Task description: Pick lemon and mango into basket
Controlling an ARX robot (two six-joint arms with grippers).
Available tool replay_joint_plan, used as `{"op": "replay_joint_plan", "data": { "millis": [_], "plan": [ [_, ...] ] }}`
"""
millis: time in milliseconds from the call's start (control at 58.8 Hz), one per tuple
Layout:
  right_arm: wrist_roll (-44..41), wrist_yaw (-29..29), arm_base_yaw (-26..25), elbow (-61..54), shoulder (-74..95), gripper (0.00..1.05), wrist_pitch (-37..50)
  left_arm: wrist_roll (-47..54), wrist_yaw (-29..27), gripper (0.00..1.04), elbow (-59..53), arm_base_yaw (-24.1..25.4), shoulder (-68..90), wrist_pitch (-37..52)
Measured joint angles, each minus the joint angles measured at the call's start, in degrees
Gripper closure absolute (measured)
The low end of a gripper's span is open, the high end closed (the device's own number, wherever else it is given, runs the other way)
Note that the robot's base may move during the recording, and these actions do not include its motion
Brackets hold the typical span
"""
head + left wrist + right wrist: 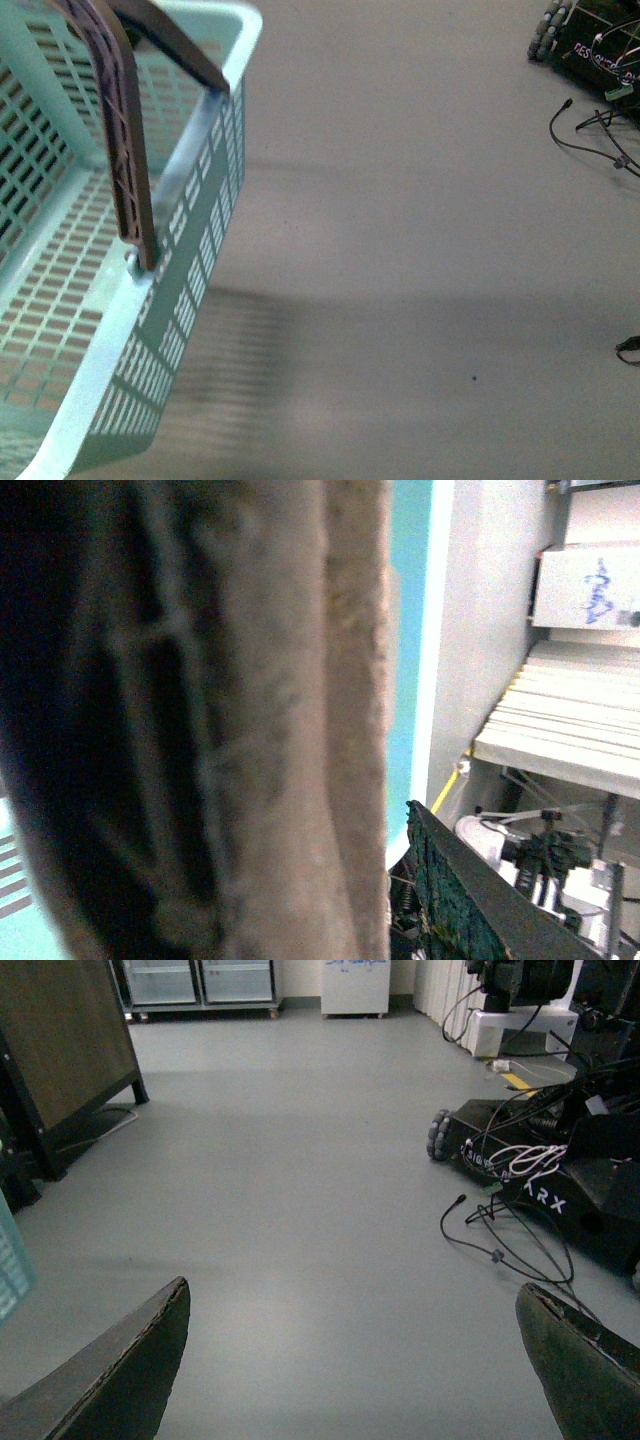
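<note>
Aqua plastic is filling the left of the front view, where the basket (205, 235) is showing its slotted wall above the grey floor (420, 250). Its two brown handles (125, 150) are standing raised over the rim. The basket is hanging clear of the floor. The right tool (355, 1360) is hanging released over bare floor, its two dark fingers (120, 1380) spreading wide apart, and a sliver of the basket is showing at that view's edge. One of the handles is sitting blurred right against the left wrist camera, covering most of that picture, so whether the left tool is clenching or released cannot be told. Black cables (590, 135) and a dark wheeled robot base (560, 1180) are lying on the floor, well apart from the basket.
</note>
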Motion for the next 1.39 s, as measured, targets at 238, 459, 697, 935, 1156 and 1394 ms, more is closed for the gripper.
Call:
{"op": "replay_joint_plan", "data": {
  "millis": [238, 459, 697, 935, 1156, 1394],
  "plan": [
    [0.00, 0.00, 0.00, 0.02, 0.00, 0.09, 0.00, -1.86, -1.86, 0.77, 2.64, 0.04, -15.17, -11.08],
    [0.00, 0.00, 0.00, 0.00, 0.00, 0.09, 0.00, -0.94, -1.79, 0.77, 3.76, 0.76, -17.81, -12.68],
    [0.00, 0.00, 0.00, 0.00, 0.00, 0.09, 0.00, -0.98, -1.46, 0.77, 3.76, 0.79, -17.70, -12.76],
    [0.02, -0.02, 0.00, 0.00, 0.00, 0.09, -0.02, -0.98, -1.55, 0.77, 3.76, 0.81, -17.66, -12.76],
    [-0.02, 0.00, 0.00, 0.00, 0.00, 0.09, -0.02, -0.96, -1.57, 0.77, 3.76, 0.81, -17.68, -12.76],
    [0.02, 0.02, 0.00, 0.00, 0.00, 0.09, 0.00, -0.96, -1.55, 0.77, 3.80, 0.81, -17.68, -12.76]
  ]
}}
